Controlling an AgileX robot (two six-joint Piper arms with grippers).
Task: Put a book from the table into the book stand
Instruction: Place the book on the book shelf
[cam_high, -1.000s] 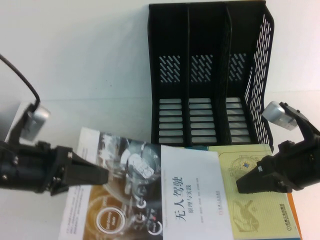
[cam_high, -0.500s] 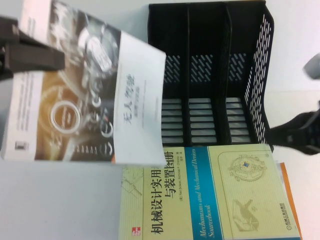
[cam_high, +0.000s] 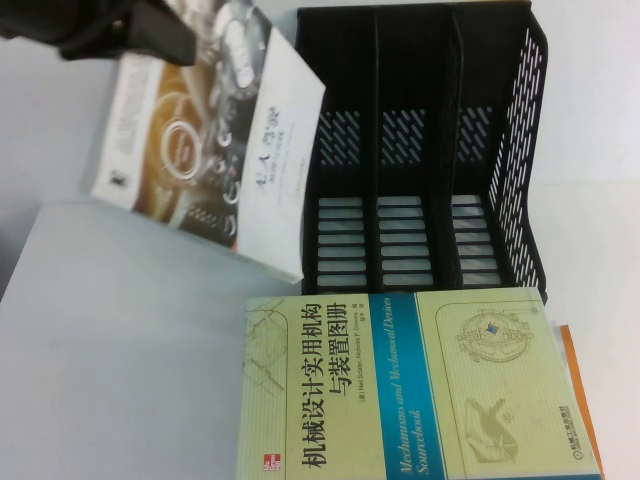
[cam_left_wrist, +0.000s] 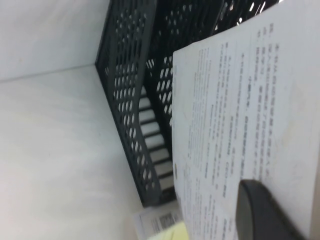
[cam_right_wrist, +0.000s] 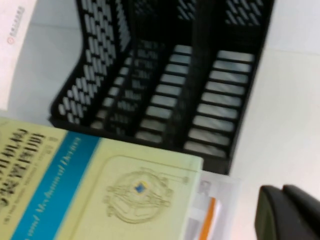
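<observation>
My left gripper (cam_high: 150, 35) is at the back left, shut on the edge of the white book (cam_high: 215, 140) with the dashboard collage. It holds the book tilted in the air, left of the black book stand (cam_high: 420, 150) and overlapping its left wall. In the left wrist view one dark finger (cam_left_wrist: 260, 212) presses on the book's printed back cover (cam_left_wrist: 240, 115), with the stand (cam_left_wrist: 132, 105) beyond. My right gripper (cam_right_wrist: 292, 215) is out of the high view. It hovers shut and empty over the white table (cam_right_wrist: 280, 125), near the stand's front corner (cam_right_wrist: 165, 85).
A pale yellow-green book with a blue band (cam_high: 420, 385) lies in front of the stand, on top of an orange-edged book (cam_high: 578, 390). Both show in the right wrist view (cam_right_wrist: 90, 185), with the orange-edged book at the corner (cam_right_wrist: 210, 215). All three stand slots are empty. Bare table (cam_high: 120, 350) lies at the front left.
My left gripper has carried the white book higher and further back, and it now tilts more. My right arm has withdrawn out of the high view.
</observation>
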